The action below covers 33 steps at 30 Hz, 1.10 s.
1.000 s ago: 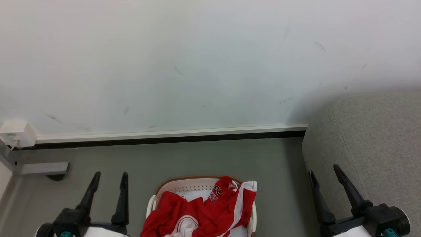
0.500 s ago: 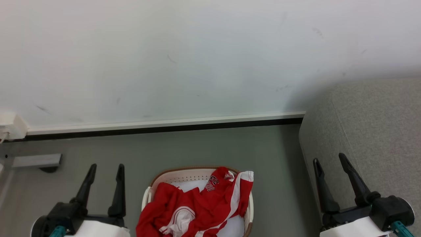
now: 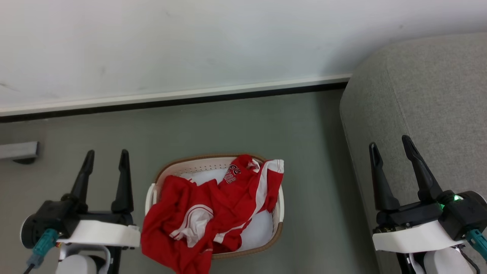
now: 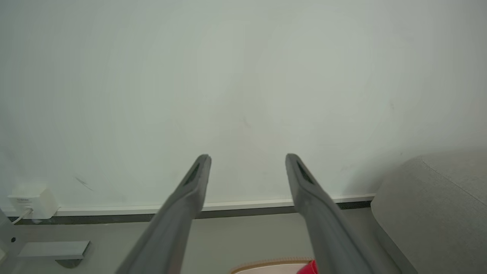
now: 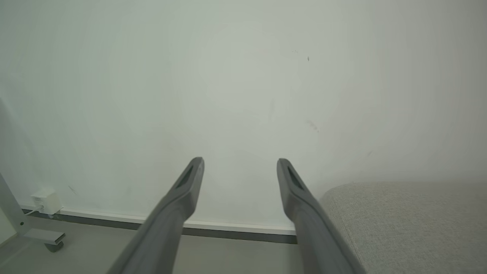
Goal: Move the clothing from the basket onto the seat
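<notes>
though clear of the spread left claw (image 3: 107,152) and spread right claw (image 3: 389,140), clothing (image 3: 213,205) in the basket (image 3: 201,164) between them

The seat (image 3: 426,95) is cut off by the head view's right and bottom edges; the near-left rim of the basket (image 3: 205,157) is covered by the clothing (image 3: 224,198), whose lowest fold is cropped at the bottom edge; the printed lettering (image 3: 232,176) is creased and cannot be read; in the left wrist view the basket is cut by the bottom edge to a strip of rim.
</notes>
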Motion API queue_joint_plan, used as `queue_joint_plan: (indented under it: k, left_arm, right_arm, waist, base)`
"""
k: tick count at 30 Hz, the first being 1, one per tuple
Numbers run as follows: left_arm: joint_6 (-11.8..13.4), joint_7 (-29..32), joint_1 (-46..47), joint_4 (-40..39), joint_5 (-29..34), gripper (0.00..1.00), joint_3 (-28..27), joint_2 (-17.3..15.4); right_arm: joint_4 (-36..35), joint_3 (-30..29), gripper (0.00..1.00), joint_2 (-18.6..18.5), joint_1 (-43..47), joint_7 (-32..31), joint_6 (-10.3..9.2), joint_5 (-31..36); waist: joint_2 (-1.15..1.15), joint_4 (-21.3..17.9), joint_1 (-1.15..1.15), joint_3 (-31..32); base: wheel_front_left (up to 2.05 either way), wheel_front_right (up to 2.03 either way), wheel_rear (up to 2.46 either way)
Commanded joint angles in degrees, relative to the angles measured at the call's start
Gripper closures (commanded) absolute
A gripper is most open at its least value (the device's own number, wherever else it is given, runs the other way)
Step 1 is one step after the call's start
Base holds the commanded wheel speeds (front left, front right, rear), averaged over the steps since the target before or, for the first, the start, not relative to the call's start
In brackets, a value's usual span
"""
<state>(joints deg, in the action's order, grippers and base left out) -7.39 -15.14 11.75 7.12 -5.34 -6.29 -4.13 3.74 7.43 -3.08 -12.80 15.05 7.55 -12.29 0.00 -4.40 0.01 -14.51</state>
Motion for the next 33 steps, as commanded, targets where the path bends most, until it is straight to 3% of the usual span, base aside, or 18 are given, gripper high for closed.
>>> queue_joint_plan:
  k: [1,10,18,25,33]
  left_arm:
    - [-0.1,0.0,1.1,0.4,-1.1,0.00,0.2,-0.6]
    - [0.0,0.0,6.2,5.6,-5.7,0.00,5.6,-5.4]
    - [0.0,0.0,12.0,15.4,-10.3,0.00,11.3,-9.3]
    - [0.0,1.2,18.8,27.5,-14.4,0.00,20.1,-12.5]
    - [0.0,9.2,27.3,38.2,-20.7,0.00,33.7,-16.3]
  right_arm:
    - [-0.4,-0.1,0.00,0.2,-0.8,0.2,-0.12,0.4]
    - [-3.1,0.2,0.00,0.2,-4.3,0.2,-0.12,-2.0]
    - [-5.7,0.3,0.00,0.2,-7.5,0.2,-0.12,-3.7]
    - [-7.7,1.1,0.00,0.2,-9.1,0.1,-0.12,-5.0]
    - [-10.4,2.0,0.00,0.2,-11.1,0.1,-0.12,-6.9]
  waist:
    - [0.00,-1.4,-0.01,-2.8]
    - [0.00,-4.1,-0.01,-9.5]
    - [0.00,-6.7,-0.01,-15.1]
    - [0.00,-8.9,-0.01,-19.1]
    - [0.00,-12.0,-0.01,-24.0]
  base:
    - [0.00,0.00,0.00]
    - [0.00,0.00,0.00]
    - [0.00,0.00,0.00]
    - [0.00,0.00,0.00]
    - [0.00,0.00,0.00]
